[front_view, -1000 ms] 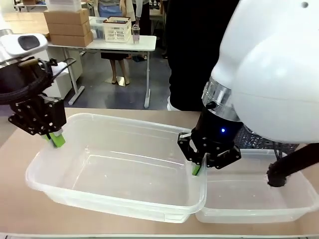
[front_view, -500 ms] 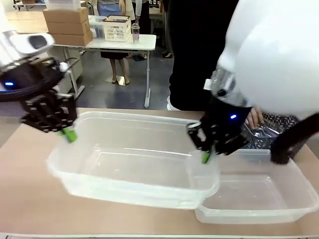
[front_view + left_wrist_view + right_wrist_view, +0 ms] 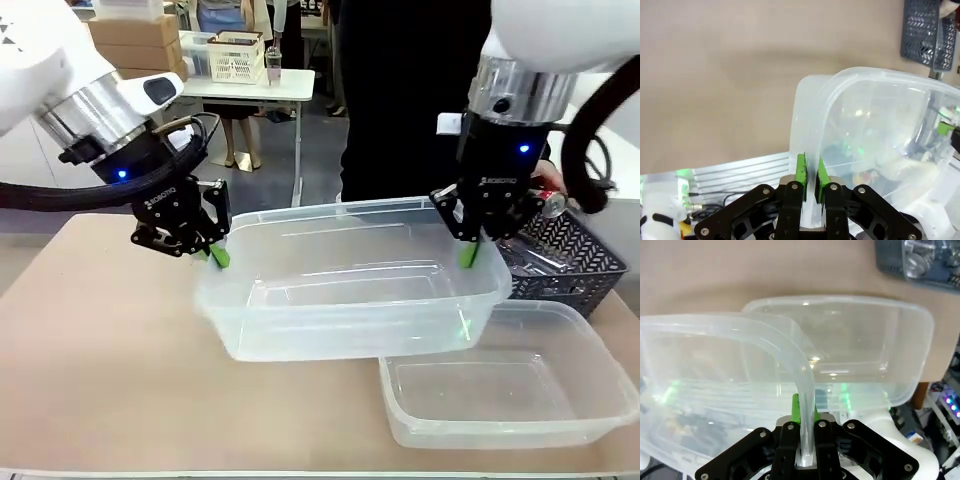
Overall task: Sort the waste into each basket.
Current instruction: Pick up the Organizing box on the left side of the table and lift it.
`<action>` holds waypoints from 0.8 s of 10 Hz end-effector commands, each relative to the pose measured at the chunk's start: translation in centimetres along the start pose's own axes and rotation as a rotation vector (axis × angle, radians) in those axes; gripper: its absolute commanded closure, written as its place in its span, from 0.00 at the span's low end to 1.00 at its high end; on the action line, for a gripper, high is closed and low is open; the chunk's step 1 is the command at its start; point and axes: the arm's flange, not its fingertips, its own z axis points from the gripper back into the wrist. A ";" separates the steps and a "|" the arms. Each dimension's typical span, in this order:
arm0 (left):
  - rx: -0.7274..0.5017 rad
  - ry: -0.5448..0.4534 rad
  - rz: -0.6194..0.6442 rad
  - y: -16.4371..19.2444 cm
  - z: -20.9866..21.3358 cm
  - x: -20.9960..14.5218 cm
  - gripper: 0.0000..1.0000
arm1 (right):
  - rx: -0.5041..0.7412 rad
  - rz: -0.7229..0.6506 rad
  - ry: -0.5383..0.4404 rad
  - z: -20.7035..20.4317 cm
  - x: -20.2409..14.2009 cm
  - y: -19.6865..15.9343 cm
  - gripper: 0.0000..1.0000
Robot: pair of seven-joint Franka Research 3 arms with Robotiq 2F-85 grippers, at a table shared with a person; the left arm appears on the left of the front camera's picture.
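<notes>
Both arms are on the big clear tub (image 3: pixel 340 310). Left gripper (image 3: pixel 212 252) pinches the rim at the tub's left short end, and right gripper (image 3: pixel 467 252) pinches the rim at the right short end. In both wrist views the green pads (image 3: pixel 801 172) sandwich the thin plastic wall, nearly pressed together.

The tub's long axis runs gripper to gripper across the table (image 3: pixel 100 380), so it hangs between the arms. Any move has to be shared: both ends go together or the rim twists. It reads as raised off the table, but through clear plastic I can't be sure the base is free.

Its near right corner overlaps the second clear tub (image 3: pixel 480 440), which sits low on the right with nothing in it. The dark basket (image 3: pixel 585 270) is just behind the right gripper, with the waste (image 3: pixel 530 262) inside it, clear plastic glinting. The right arm is the nearer one to basket and waste. The held tub has nothing in it either, so my read is that sorting hasn't started.
</notes>
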 end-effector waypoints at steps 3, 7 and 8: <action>0.062 -0.175 0.056 0.7 1.0 2.0 0.92 | 0.121 0.031 -0.059 -2.6 1.7 -0.3 0.96; 0.035 -0.107 -0.003 0.5 0.8 1.2 0.92 | 0.060 -0.006 -0.037 -1.6 2.6 0.2 0.96; 0.035 -0.107 -0.003 0.5 0.8 1.2 0.92 | 0.060 -0.006 -0.037 -1.6 2.6 0.2 0.96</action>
